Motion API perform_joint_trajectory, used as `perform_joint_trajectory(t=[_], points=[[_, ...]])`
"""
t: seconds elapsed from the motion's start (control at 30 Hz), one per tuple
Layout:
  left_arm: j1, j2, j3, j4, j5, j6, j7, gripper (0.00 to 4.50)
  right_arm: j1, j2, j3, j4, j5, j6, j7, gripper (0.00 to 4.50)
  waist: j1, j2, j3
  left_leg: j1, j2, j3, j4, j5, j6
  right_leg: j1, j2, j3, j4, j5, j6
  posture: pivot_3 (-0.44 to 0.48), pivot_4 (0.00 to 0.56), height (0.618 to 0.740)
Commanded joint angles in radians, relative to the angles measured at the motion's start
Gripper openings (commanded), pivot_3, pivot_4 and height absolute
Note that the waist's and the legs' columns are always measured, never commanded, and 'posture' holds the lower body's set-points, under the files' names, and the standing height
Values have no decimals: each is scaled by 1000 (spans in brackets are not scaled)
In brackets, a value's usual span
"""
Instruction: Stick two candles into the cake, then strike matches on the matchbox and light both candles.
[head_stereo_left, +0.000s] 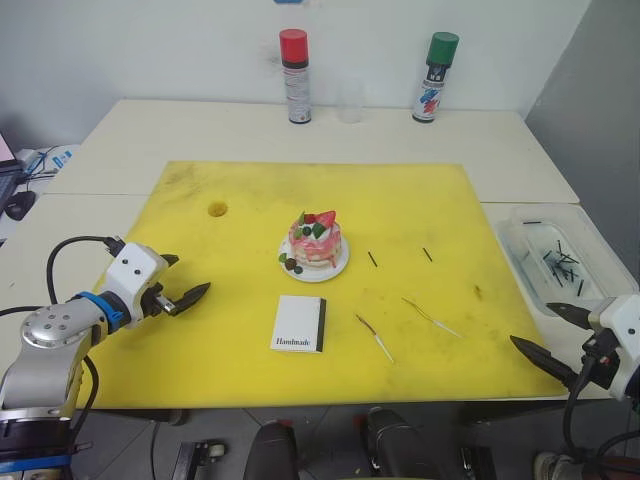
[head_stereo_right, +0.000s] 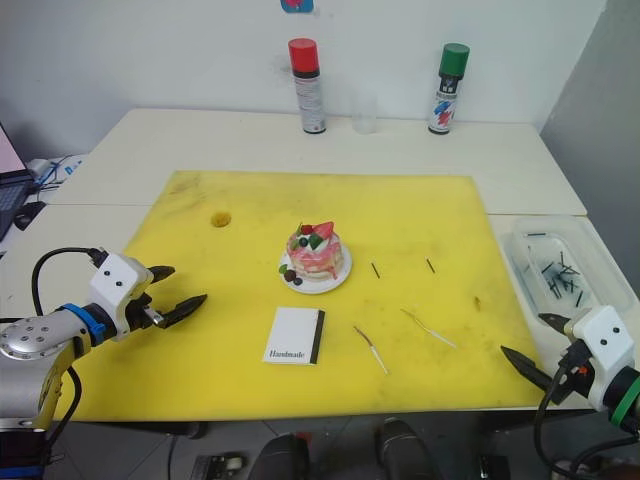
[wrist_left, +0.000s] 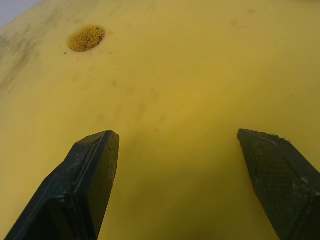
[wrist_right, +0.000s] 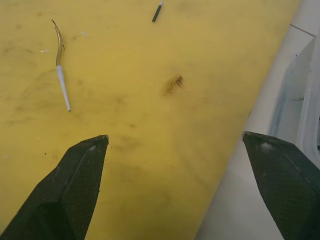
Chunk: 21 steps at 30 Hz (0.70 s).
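Matt yellow mat (head_stereo_left: 220, 330), clear plastic tray (head_stereo_left: 520, 262).

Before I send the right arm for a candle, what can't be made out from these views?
- Matchbox: head views show its top only; the striking strip's condition is too small to read.
- Clear tray: dark sticks lie inside, too small to count.
- Cake: its far side is hidden by the cake itself.
- Candles: tips too thin to tell.

- Cake (head_stereo_left: 315, 243) sits mid-mat (head_stereo_left: 240, 340)
- Matchbox (head_stereo_left: 298, 323) at the cake's 6 o'clock, near
- Two candles (head_stereo_left: 375, 337) (head_stereo_left: 431, 317) at its 4 o'clock
- Two matches (head_stereo_left: 372, 259) (head_stereo_left: 427, 254) at its 3 o'clock
- Tray (head_stereo_left: 522, 262) off the mat at 3 o'clock
- Two cans (head_stereo_left: 295, 76) (head_stereo_left: 436, 77) and a cup (head_stereo_left: 350, 102) at 12 o'clock, behind the mat
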Motion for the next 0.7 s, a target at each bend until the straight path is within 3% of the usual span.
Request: perform_joint_trajectory(t=[0.03,0.27,0.7], points=[[-1,13,5,-27,-8,4,-20,4204,20,-6,-32,-2,-11,-32,13,4473,0,0,0,0,0,0,0,0,0,0,0,0,0,0,0,0,150,684],[-19,52,-30,-29,-66,88,-158,4204,75,-4,-62,14,-21,-67,41,4473,0,-1,-1,0,0,0,0,0,0,0,0,0,0,0,0,0,150,684],[-32,45,-7,-9,-101,61,-214,4352,138,1,-86,32,-35,-115,74,4495,0,-1,-2,0,0,-1,1,0,0,1,0,-1,0,0,0,0,150,684]])
